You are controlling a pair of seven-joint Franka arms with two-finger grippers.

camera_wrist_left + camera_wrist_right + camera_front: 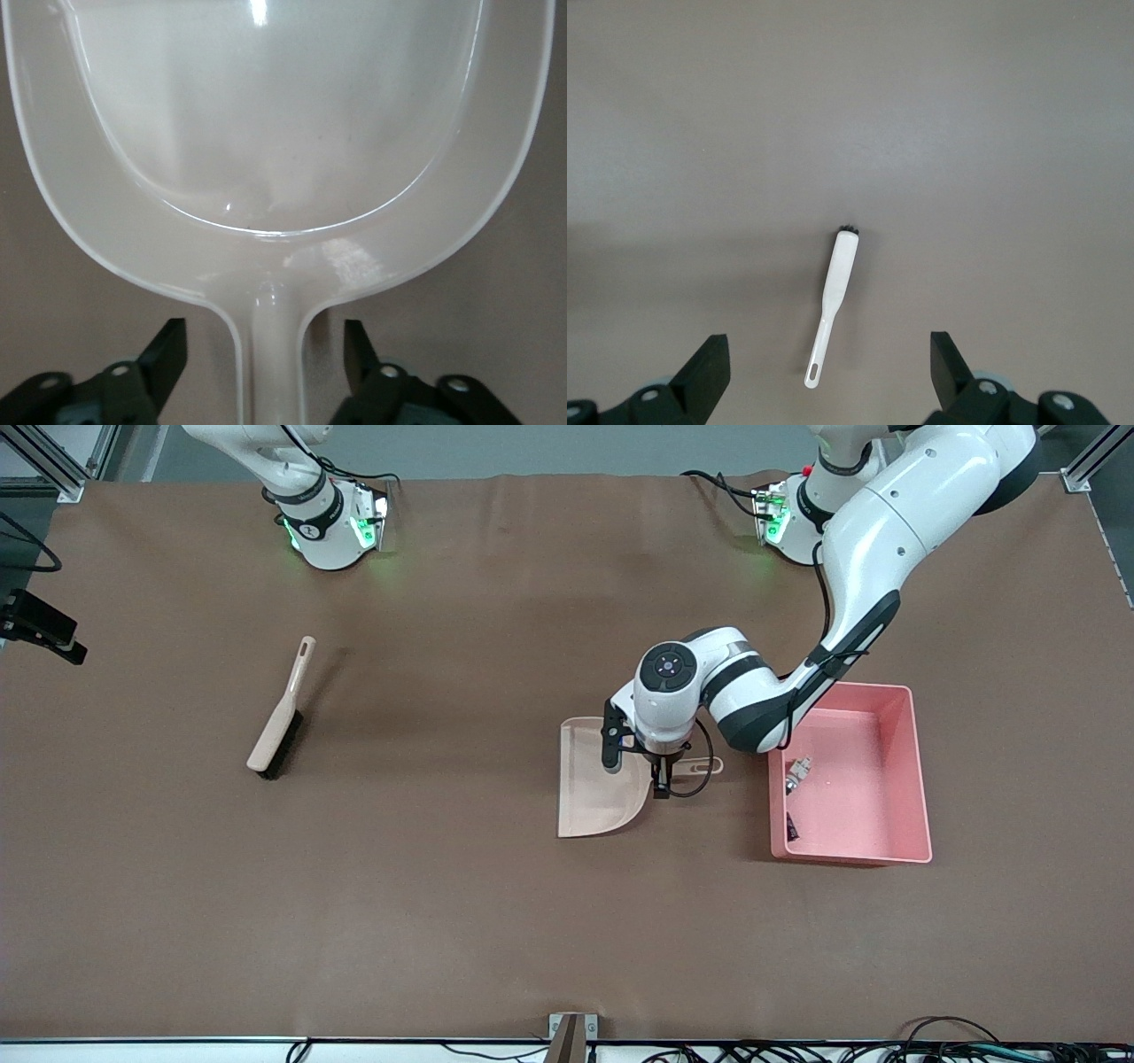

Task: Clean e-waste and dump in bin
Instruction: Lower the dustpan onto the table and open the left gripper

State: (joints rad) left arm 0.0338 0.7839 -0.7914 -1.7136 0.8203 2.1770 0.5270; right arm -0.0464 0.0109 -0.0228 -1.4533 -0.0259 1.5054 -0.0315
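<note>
The pink bin stands toward the left arm's end of the table. Both e-waste scraps lie in it: the whitish-grey one and the dark block, near the wall beside the dustpan. The beige dustpan lies on the table next to the bin and is empty in the left wrist view. My left gripper is open, low over the dustpan's handle, one finger on each side without touching it. My right gripper is open and empty, high over the brush.
The beige brush with dark bristles lies on the brown table toward the right arm's end. The right arm's hand is just inside the front view at its left edge; its base shows too. A small clamp sits at the table's near edge.
</note>
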